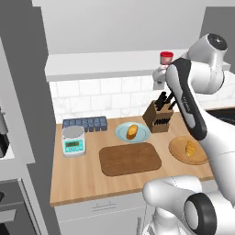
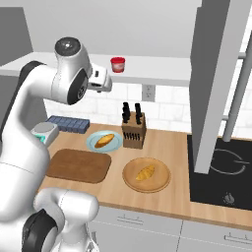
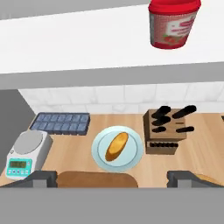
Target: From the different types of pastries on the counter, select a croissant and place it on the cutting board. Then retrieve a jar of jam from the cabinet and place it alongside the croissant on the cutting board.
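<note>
On the round wooden plate point(image 2: 129, 183) to the right of the bare cutting board point(image 2: 74, 166), the croissant point(image 2: 145, 173) is lying ungrasped, while the end effector point(image 3: 112, 177) is hovering high, fingers spread wide and empty. It is facing the oval bun point(image 3: 116, 146) on the blue plate point(image 3: 131, 158), so it is risking descending on the wrong pastry.

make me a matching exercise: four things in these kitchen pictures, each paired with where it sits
Things:
1. curved golden-yellow croissant
2. oval orange-brown bun
3. small red-lidded jam jar
4. dark brown wooden cutting board

Places:
A. on the pale blue round plate
B. on the white cabinet slab
C. on the round tan wooden plate
D. flat on the tan counter, nothing on it

Pairs: 1-C, 2-A, 3-B, 4-D
</note>
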Tool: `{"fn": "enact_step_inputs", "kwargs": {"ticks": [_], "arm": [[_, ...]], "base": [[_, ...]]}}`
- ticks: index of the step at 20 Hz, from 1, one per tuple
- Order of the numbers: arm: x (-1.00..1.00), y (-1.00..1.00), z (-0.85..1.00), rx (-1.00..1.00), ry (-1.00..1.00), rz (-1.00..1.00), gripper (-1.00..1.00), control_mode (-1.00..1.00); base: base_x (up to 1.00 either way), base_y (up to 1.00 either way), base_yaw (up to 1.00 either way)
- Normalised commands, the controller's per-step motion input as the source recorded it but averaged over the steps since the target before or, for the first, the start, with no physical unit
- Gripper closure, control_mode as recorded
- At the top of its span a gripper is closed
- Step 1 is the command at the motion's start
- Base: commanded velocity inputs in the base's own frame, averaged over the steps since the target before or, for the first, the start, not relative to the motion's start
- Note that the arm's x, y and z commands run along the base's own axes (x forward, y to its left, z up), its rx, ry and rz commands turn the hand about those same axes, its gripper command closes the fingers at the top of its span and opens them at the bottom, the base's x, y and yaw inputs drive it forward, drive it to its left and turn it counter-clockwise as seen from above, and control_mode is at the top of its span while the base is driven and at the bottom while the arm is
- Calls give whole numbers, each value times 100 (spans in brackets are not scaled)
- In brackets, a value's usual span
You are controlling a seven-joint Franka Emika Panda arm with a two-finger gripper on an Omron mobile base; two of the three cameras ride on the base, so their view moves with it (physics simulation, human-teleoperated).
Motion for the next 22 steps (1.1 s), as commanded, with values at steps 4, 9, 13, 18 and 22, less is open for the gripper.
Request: {"fn": "enact_step_inputs", "kwargs": {"ticks": [4, 9, 13, 18, 22], "arm": [[0, -34, 32, 0, -10, 0, -100, -100], [0, -44, 31, 0, -11, 0, -100, -100], [0, -22, 21, 0, -12, 0, -100, -100], [4, 0, 27, 0, -11, -2, -100, -100], [14, 20, 8, -2, -1, -5, -100, -100]], "base": [[0, 0, 0], [0, 0, 0], [0, 0, 0], [0, 0, 0], [0, 0, 0]]}}
